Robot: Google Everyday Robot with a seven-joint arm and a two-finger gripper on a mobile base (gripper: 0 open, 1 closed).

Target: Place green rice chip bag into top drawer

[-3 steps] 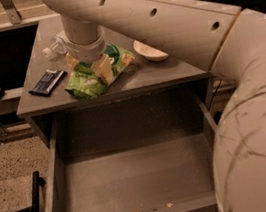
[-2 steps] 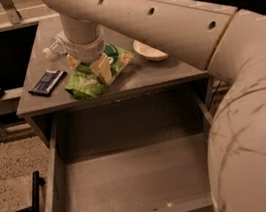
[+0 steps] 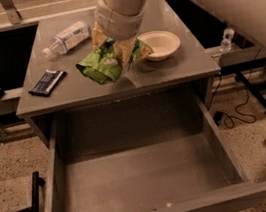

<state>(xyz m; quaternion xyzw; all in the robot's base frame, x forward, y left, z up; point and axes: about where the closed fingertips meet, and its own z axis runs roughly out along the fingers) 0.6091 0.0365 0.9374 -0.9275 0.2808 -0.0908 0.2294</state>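
**Bag pinched over the counter, drawer open below**

Nearest us, across the lower frame, the top drawer (image 3: pixel 135 178) stands pulled out. Behind it, over the counter (image 3: pixel 178 75) at upper centre, the gripper (image 3: pixel 112 50) has its fingers (image 3: pixel 126 52) closed on the crumpled green rice chip bag (image 3: pixel 99 68). We judge the bag light, soft and crinkly. A pinched fold suits it best, without hard squeezing, since chips break. We can read no lettering. Farther back sit a bowl (image 3: pixel 160 44), a dark wrapper (image 3: pixel 47 83) and a bottle (image 3: pixel 66 38).

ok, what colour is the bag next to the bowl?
Bright green bag, clearest in the camera view; the gripper is clamped on it.
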